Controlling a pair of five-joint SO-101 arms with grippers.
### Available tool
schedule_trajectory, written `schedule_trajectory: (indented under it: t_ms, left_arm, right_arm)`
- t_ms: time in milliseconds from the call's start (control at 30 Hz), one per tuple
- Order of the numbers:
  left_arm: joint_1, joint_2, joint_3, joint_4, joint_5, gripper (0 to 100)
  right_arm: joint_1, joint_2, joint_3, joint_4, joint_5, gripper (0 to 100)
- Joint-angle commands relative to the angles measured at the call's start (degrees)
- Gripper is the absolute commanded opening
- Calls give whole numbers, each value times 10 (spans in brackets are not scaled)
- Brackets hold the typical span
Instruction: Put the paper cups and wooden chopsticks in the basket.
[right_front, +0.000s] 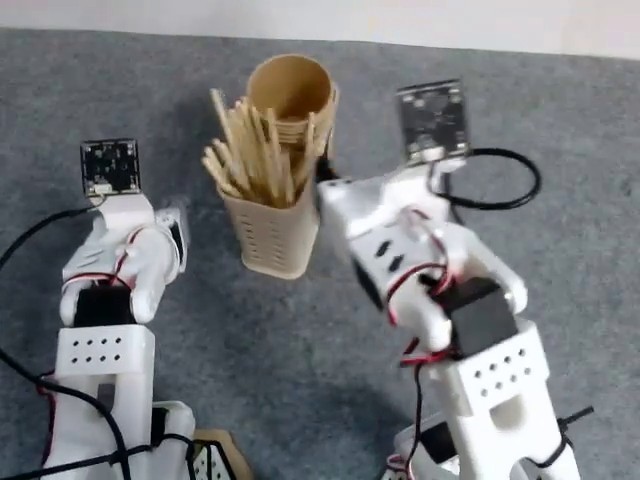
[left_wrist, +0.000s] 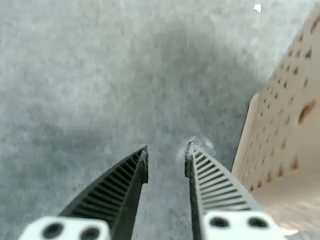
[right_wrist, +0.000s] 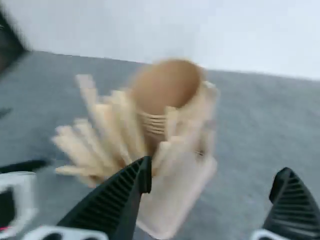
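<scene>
On the left, the left arm (right_front: 115, 275) stands over the grey desk (right_front: 300, 370). Its wrist view shows the left claw (left_wrist: 167, 162) pointed down at bare desk surface, fingers only a narrow gap apart and nothing between them. The perforated wall of the basket (left_wrist: 285, 125) is just beside one finger.

In the middle, the basket (right_front: 270, 235) stands upright on the desk. The wooden chopsticks (right_front: 250, 150) fan out of its top toward the left arm. The paper cups (right_front: 290, 95) are stacked in it behind them.

On the right, the right arm (right_front: 440, 290) leans in toward the basket's rim. The right claw (right_wrist: 215, 175) is spread wide and grips nothing, with the basket (right_wrist: 175, 200), chopsticks (right_wrist: 100, 140) and cups (right_wrist: 165, 87) ahead of it.
</scene>
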Motion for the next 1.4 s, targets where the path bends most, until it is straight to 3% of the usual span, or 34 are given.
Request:
schedule_trajectory:
  t_ms: [0,133,333,600,733,1167,1367]
  left_arm:
    - [0,-3,-51,-7,-12,153]
    - [20,18,-68,-3,-44,153]
    - [89,151,-128,51,-44,153]
    - [209,230,-196,129,-86,153]
    - [186,220,-198,130,-85,153]
    - [81,218,-209,132,-86,153]
    - [61,217,-235,157,-87,153]
  right_arm:
    - [89,-12,19,7,7,368]
    - [127,-8,65,0,7,368]
    - [114,-9,208,-131,7,368]
    - [-15,-8,339,-246,4,368]
    - [-52,-8,356,-248,4,368]
    - [-49,-10,361,-244,4,368]
    - [-50,-15,355,-164,4,368]
